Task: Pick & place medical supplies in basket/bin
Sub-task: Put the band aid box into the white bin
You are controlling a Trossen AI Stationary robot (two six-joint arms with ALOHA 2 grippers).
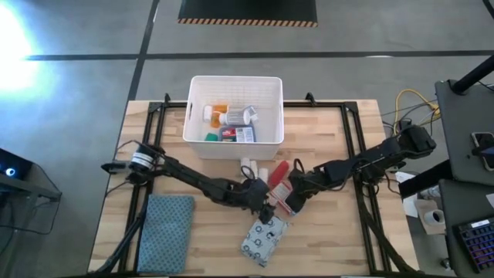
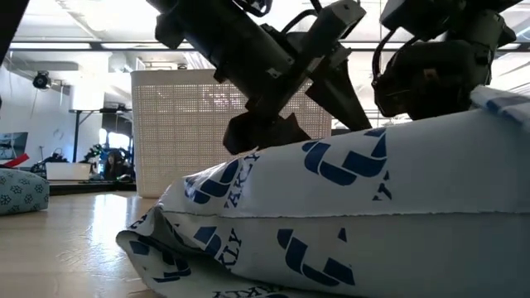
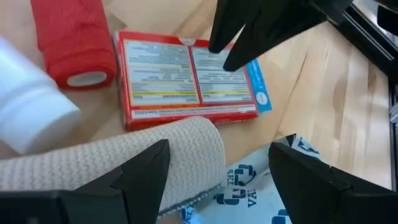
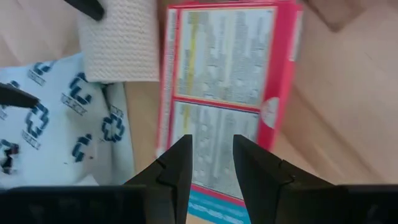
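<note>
The white ribbed bin point(image 1: 197, 116) stands at the table's far middle with several supplies inside. In front of it lie small white rolls point(image 1: 247, 166), a red roll point(image 1: 279, 171), a red-white box point(image 1: 282, 193) and the patterned packet point(image 1: 264, 238). My left gripper point(image 1: 265, 205) is open and low over a beige bandage roll point(image 3: 124, 162), whose end lies between its fingers point(image 3: 217, 149). My right gripper point(image 4: 212, 142) hangs just over the red-white box point(image 4: 224, 81), open by a narrow gap. A white bottle point(image 3: 25, 118) lies beside the red roll point(image 3: 74, 43). My left gripper straddles the beige roll's end point(image 3: 199, 143) from above; the roll lies on the table against the packet, and I cannot tell whether a finger touches it. My right gripper points down at the box's printed face point(image 4: 211, 124); whether its tips touch it I cannot tell.
A blue-grey folded cloth point(image 1: 166, 232) lies at the near left. The two grippers stand close together, the right fingers point(image 3: 249, 31) just beyond the box from the left gripper. The packet point(image 2: 356, 215) fills the low view's foreground. A black frame point(image 1: 351, 139) runs round the table.
</note>
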